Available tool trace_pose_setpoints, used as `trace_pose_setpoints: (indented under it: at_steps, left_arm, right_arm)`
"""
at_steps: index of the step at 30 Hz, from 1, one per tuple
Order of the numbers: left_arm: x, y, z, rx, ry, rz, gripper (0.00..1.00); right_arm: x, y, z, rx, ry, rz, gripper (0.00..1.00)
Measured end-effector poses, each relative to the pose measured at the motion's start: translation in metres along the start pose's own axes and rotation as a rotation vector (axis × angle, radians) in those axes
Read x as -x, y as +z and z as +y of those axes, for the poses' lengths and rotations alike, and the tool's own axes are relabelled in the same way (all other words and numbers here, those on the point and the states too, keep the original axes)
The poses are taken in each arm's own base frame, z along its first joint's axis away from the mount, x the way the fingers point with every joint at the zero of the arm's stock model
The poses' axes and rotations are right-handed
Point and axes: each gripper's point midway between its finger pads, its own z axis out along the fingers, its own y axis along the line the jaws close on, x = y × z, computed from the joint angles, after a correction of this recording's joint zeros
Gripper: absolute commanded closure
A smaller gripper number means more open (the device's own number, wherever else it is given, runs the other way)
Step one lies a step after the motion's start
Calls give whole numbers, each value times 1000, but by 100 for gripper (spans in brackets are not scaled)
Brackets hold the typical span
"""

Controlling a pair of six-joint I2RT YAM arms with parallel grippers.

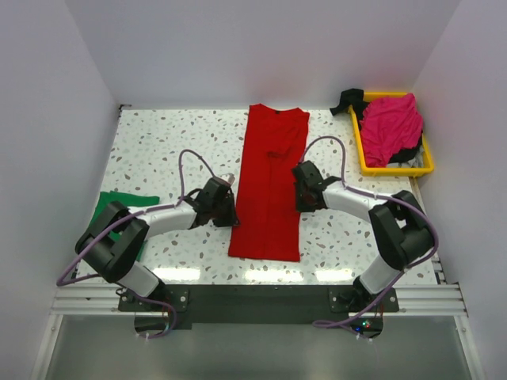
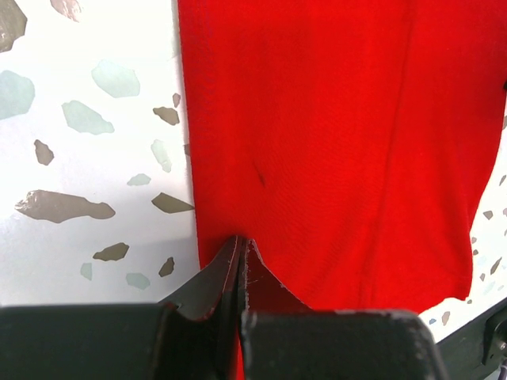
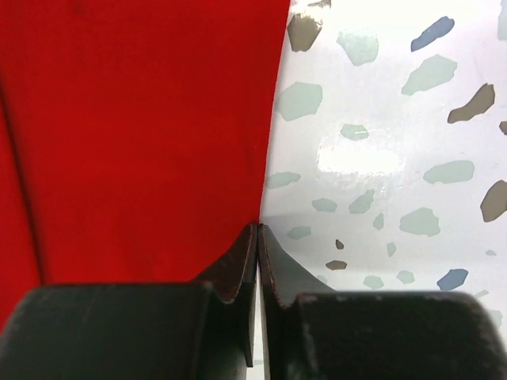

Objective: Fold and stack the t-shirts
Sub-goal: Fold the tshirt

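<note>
So, the fingers of the left gripper are clamped on the left edge of the red t-shirt. The right gripper is pinched closed at its right edge, can't tell if cloth's caught. The shirt lies as a long strip mid-table, collar toward the far edge.

Yellow tray at far right corner of speckled terrazzo table. Black cloth bunched against tray's far left corner. Plain white walls around.
</note>
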Motion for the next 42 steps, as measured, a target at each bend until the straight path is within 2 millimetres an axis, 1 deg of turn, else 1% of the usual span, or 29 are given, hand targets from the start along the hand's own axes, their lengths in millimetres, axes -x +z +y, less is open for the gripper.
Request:
trace_pose_setpoints:
  at_steps: [4, 5, 6, 7, 8, 10, 12, 13, 15, 18, 20, 23, 26, 28, 30, 33, 38, 42]
  left_arm:
    - [-1, -2, 0, -1, 1, 3, 98]
    - [-2, -3, 0, 0, 2, 6, 97]
    - [-3, -4, 1, 1, 2, 11, 93]
    - [-5, -6, 2, 5, 2, 18, 91]
    - [-6, -8, 2, 9, 2, 23, 87]
    - [-8, -13, 3, 15, 6, 31, 82]
    - [-9, -19, 3, 17, 7, 32, 79]
    - [-9, -23, 3, 17, 8, 31, 78]
    - [-8, -30, 2, 15, 8, 25, 75]
    - [-8, -38, 2, 18, 9, 21, 71]
    - [-9, -41, 2, 11, 10, 18, 68]
    - [-19, -44, 5, 2, 9, 35, 64]
    - [-37, -44, 14, 0, 5, 76, 63]
    - [-49, -44, 20, -1, 1, 108, 62]
    - [-57, -44, 22, -6, -3, 130, 62]
    - [-62, -46, 19, -38, -1, 136, 63]
    - [-66, -45, 18, -65, 0, 137, 67]
    - [-69, -45, 17, -82, -5, 138, 70]
  right_arm:
    - [-2, -7, -2, 6, 2, 2, 75]
    - [-2, -11, -1, 17, 3, -2, 73]
    - [-1, -16, 1, 33, 7, -9, 71]
    - [0, -21, 2, 47, 10, -14, 67]
    - [0, -29, 4, 71, 18, -22, 66]
    - [0, -40, 7, 109, 26, -34, 66]
    - [-5, -49, 11, 154, 38, -36, 66]
    - [-10, -53, 13, 178, 44, -30, 66]
    - [-28, -57, 14, 221, 56, 7, 66]
    - [-65, -60, 11, 262, 77, 89, 66]
    - [-85, -61, 7, 272, 91, 136, 66]
    - [-111, -63, 3, 289, 118, 200, 66]
    - [-127, -67, 3, 311, 146, 236, 65]
    - [-131, -69, 5, 332, 160, 243, 65]
    - [-135, -71, 6, 346, 175, 253, 65]
    - [-141, -74, 9, 371, 197, 271, 64]
    - [-148, -79, 8, 384, 221, 281, 64]
    - [-148, -83, 8, 387, 237, 277, 64]
